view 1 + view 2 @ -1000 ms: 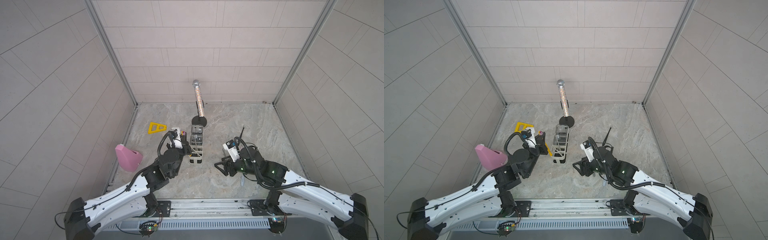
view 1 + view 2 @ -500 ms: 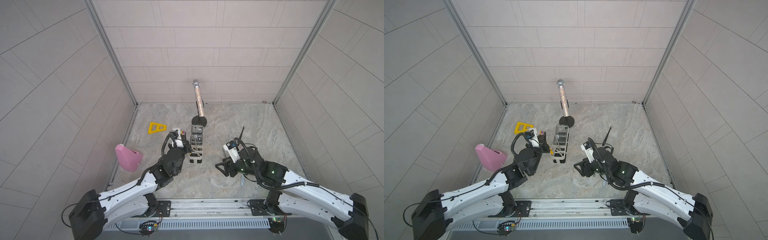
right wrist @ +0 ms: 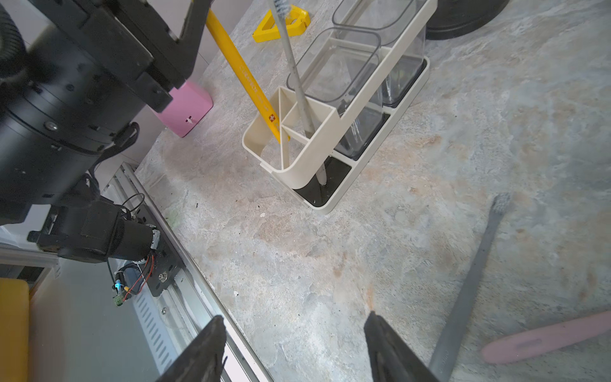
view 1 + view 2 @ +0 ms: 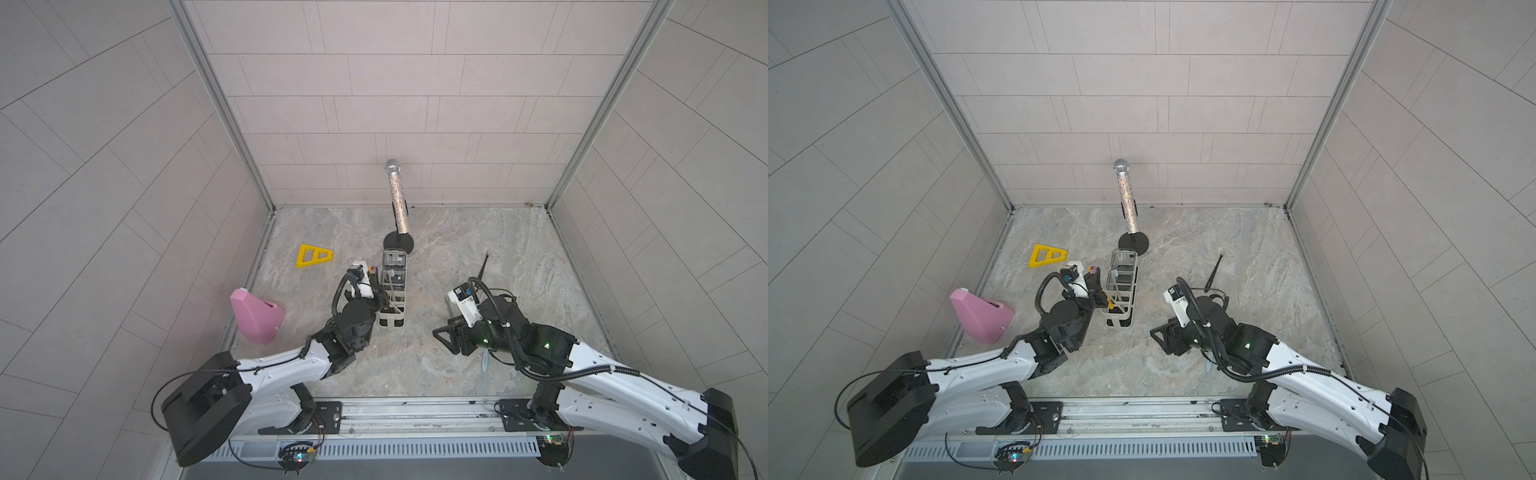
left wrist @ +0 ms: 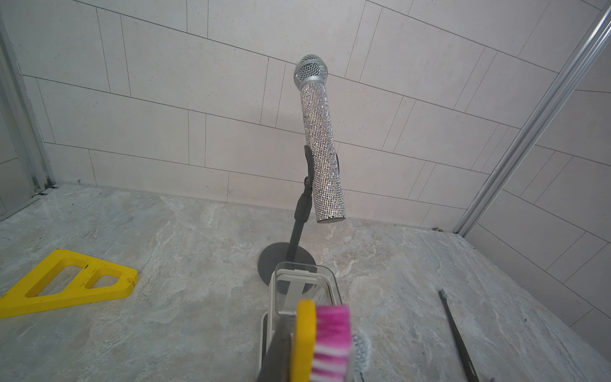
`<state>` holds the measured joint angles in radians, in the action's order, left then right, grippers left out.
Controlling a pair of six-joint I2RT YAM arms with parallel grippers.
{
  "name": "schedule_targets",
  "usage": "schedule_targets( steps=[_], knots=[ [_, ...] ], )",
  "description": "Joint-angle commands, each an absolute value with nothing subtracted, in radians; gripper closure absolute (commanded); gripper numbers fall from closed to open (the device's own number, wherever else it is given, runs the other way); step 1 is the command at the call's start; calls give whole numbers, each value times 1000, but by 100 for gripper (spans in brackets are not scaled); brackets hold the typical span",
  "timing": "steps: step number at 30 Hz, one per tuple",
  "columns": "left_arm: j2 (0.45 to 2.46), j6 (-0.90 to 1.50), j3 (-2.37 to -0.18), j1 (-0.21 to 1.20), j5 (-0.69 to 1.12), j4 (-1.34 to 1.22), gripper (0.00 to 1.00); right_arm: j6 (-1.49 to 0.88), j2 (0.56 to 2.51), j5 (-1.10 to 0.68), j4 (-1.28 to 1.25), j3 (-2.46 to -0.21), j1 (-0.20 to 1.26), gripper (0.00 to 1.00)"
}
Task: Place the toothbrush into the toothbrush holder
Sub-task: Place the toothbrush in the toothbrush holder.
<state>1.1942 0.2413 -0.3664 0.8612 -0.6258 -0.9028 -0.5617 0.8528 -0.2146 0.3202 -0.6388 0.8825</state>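
The toothbrush holder (image 4: 392,299) (image 4: 1121,291) is a white rack with two clear cups, standing mid-floor. My left gripper (image 4: 374,286) (image 4: 1098,286) hangs just left of it, shut on a yellow toothbrush (image 3: 244,76) with pink bristles (image 5: 330,337). Its handle slants down into the open end section of the holder (image 3: 330,142) nearest me. A grey toothbrush (image 3: 297,82) stands in that same section. My right gripper (image 3: 294,317) (image 4: 446,336) is open over bare floor to the holder's right, holding nothing.
A glittery microphone (image 4: 397,199) on a black stand rises right behind the holder. At the left lie a yellow triangle (image 4: 313,256) and a pink block (image 4: 257,316). On the floor are a thin black tool (image 4: 482,270), a grey toothbrush (image 3: 472,284) and a pink toothbrush (image 3: 545,337).
The left arm has dropped lower and its gripper has sunk slightly beside the holder with the yellow toothbrush. The right arm has moved very slightly.
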Motion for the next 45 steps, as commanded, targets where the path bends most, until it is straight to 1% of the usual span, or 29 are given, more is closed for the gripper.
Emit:
schedule_targets(
  steps=[1,9,16,23,26,29,37,41,45],
  knots=[
    [1242,217,-332,857,-632,-1067,100,-552,852,-187,334,-630,879,31],
    [1399,196,-305,873,-659,-1240,100,-545,862,-179,328,-630,879,31],
    [1490,166,-303,897,-676,-1316,100,-542,862,-173,328,-596,879,31],
    [1505,162,-299,902,-677,-1325,94,-543,857,-170,328,-588,880,31],
    [1506,161,-299,905,-678,-1324,90,-543,854,-170,328,-587,880,31],
    [1499,161,-298,911,-684,-1321,82,-545,847,-169,328,-585,880,31],
    [1461,148,-301,918,-695,-1278,70,-549,829,-163,330,-575,879,31],
    [1429,157,-303,920,-695,-1242,59,-549,824,-161,337,-577,879,31],
    [1370,180,-322,921,-695,-1136,49,-546,812,-154,353,-584,879,31]
  ],
)
